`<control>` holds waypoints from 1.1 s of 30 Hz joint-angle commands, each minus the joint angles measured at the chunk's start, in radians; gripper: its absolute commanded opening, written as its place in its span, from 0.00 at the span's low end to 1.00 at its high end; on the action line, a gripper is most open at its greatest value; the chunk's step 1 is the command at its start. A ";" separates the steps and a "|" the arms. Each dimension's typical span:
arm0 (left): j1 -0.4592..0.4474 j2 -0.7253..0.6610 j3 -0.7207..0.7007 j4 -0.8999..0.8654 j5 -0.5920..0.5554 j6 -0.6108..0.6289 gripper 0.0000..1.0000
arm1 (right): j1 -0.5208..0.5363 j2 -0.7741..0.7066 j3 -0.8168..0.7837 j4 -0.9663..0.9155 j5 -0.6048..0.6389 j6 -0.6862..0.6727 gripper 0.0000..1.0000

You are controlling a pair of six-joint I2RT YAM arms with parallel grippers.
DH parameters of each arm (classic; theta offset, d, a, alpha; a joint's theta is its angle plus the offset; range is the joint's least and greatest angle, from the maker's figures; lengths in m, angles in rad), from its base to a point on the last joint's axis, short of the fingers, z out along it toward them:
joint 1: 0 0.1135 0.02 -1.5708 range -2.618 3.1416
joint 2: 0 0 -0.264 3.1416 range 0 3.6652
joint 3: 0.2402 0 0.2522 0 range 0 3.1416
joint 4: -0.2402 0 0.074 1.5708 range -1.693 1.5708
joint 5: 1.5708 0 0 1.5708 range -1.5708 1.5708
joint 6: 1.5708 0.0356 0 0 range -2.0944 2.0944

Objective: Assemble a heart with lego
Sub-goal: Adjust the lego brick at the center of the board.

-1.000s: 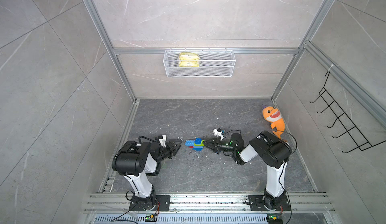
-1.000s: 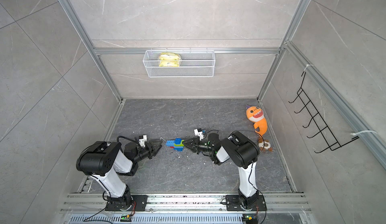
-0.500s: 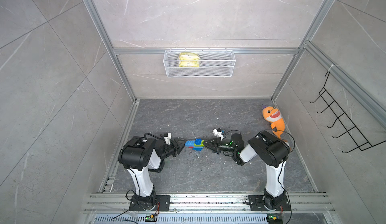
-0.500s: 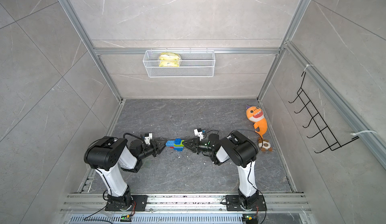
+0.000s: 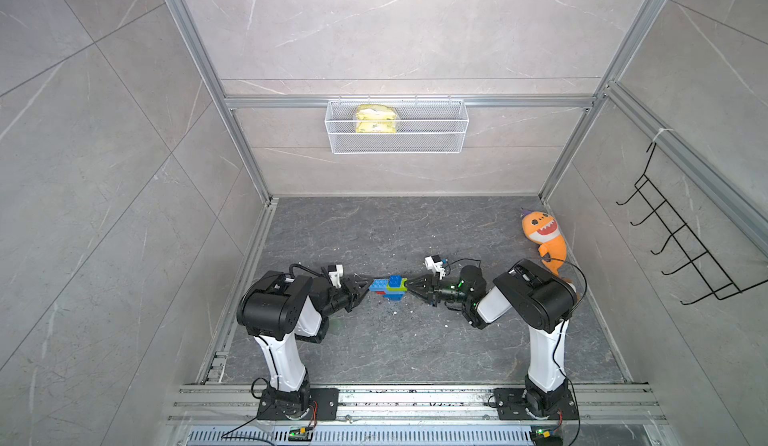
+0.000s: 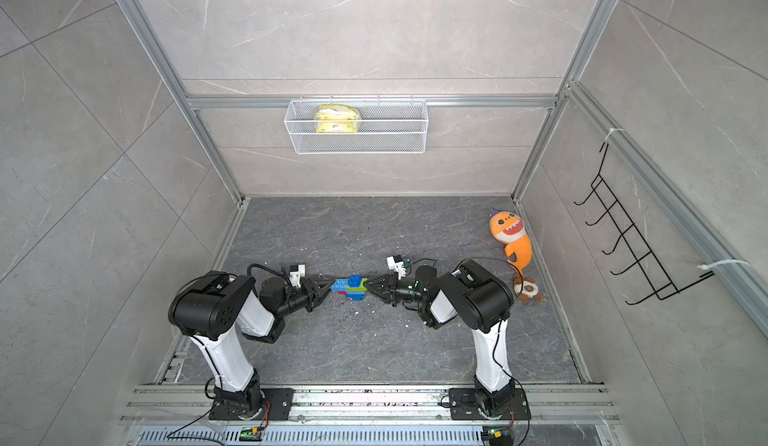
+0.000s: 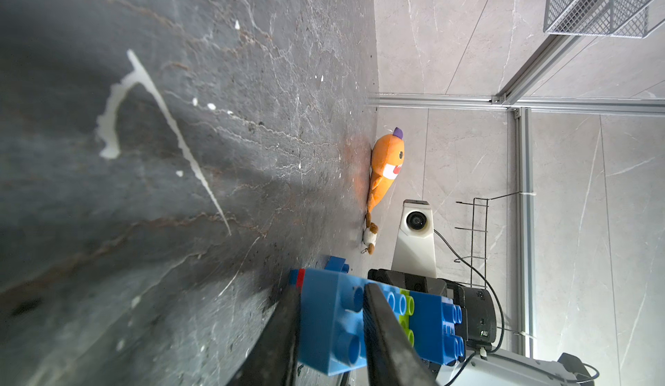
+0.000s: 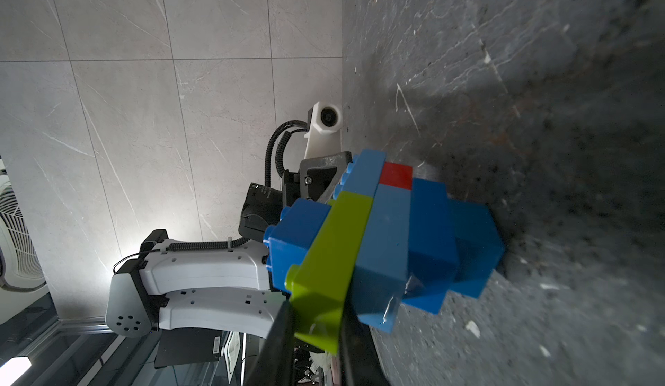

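left hand (image 7: 331, 294) — part open around heart (image 5: 390, 288) | right hand (image 8: 315, 305) — pinching its lime strip (image 8: 334, 243)

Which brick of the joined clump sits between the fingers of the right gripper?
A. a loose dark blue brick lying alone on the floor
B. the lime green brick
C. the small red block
B: in the right wrist view the right gripper has its two dark fingers closed on the end of the lime green brick.

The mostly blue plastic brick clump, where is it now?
Mid-floor in both top views, the blue plastic brick clump sits between the left gripper and right gripper.
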 commanded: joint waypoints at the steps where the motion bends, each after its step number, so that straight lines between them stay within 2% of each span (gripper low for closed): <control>1: -0.004 -0.004 0.012 0.059 0.000 0.003 0.28 | -0.001 0.023 -0.017 -0.009 0.000 -0.012 0.23; 4: -0.004 -0.003 0.013 0.059 -0.005 0.000 0.25 | -0.004 0.016 -0.018 -0.009 0.001 -0.012 0.31; 9: -0.004 -0.003 0.023 0.058 -0.005 -0.007 0.22 | -0.003 0.016 -0.015 -0.009 0.004 -0.006 0.32; 17: -0.005 -0.004 0.018 0.058 0.008 -0.009 0.31 | -0.002 0.054 -0.022 -0.009 0.018 -0.010 0.24; 23: -0.007 0.000 0.012 0.058 0.008 -0.006 0.38 | -0.012 0.057 -0.043 -0.009 0.024 -0.015 0.23; 33: -0.033 0.023 0.045 0.059 0.017 -0.018 0.38 | -0.038 0.075 -0.065 -0.009 0.033 -0.021 0.23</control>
